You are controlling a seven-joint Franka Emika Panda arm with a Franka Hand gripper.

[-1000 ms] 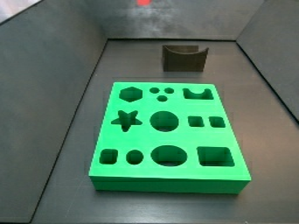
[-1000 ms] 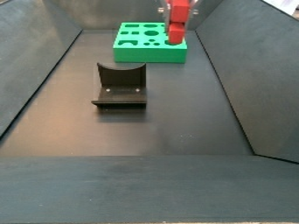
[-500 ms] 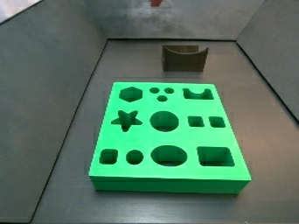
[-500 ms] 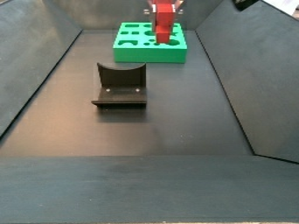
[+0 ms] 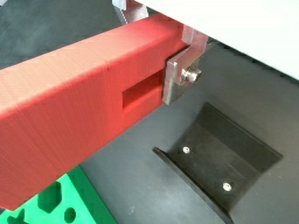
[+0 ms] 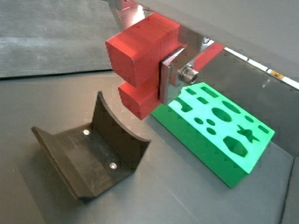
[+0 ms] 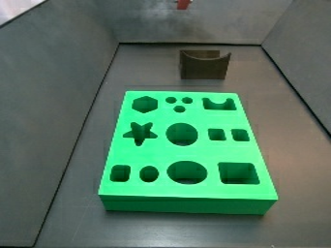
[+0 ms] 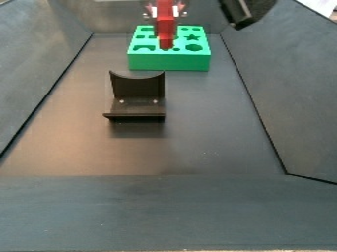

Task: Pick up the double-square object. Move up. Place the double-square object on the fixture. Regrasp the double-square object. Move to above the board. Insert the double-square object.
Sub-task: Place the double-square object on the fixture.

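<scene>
My gripper (image 6: 145, 72) is shut on the red double-square object (image 6: 138, 54), which hangs in the air. A silver finger (image 5: 177, 75) presses flat against the side of the double-square object (image 5: 82, 105). In a side view the double-square object (image 8: 166, 26) hangs upright, seen in front of the green board (image 8: 171, 49) and high above the floor. The dark fixture (image 8: 134, 95) stands nearer that camera with nothing on it. Both wrist views show the fixture (image 6: 87, 157) and the board (image 6: 222, 122) below the block. Only a red tip (image 7: 183, 4) shows at the top edge of a side view.
Grey sloping walls (image 8: 39, 69) close in the dark floor on both sides. The board (image 7: 188, 145) has star, hexagon, round and square holes. The fixture (image 7: 203, 63) stands behind it near the back wall. A dark arm part (image 8: 241, 10) juts in at the top.
The gripper has carried the double-square object sideways across the board's end, leftwards in a side view. Its hold stays shut. Board and fixture have not moved.
</scene>
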